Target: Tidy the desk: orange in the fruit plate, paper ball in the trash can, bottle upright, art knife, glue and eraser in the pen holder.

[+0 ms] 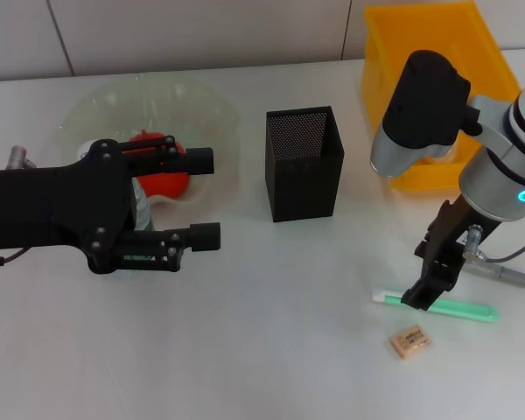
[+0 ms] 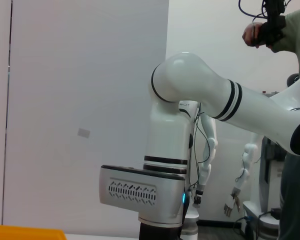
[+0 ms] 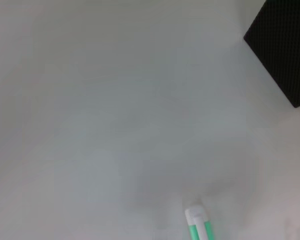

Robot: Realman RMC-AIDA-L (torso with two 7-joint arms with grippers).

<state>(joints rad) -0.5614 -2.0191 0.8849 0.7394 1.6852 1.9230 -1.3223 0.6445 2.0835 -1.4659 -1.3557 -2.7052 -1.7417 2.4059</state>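
Observation:
The orange [image 1: 162, 179] lies in the pale-green fruit plate [image 1: 87, 109] at the back left. My left gripper [image 1: 206, 199] reaches sideways in front of that plate, open, its fingers [image 1: 201, 162] wide apart. A grey-green sliver of what looks like the bottle [image 1: 141, 213] shows near its palm, mostly hidden. My right gripper [image 1: 424, 296] points down onto a green art knife [image 1: 464, 309] with a white end [image 3: 196, 217] on the desk [image 1: 271, 350]. A grey stick lies just behind it. The tan eraser [image 1: 410, 341] lies in front. The black pen holder [image 1: 304, 162] stands mid-desk. The paper ball is out of view.
The yellow trash can [image 1: 437, 79] stands at the back right, behind my right arm; its rim [image 2: 25, 232] shows in the left wrist view. A small grey object [image 1: 17, 157] pokes out behind my left arm. A person [image 2: 290, 30] stands beyond the desk.

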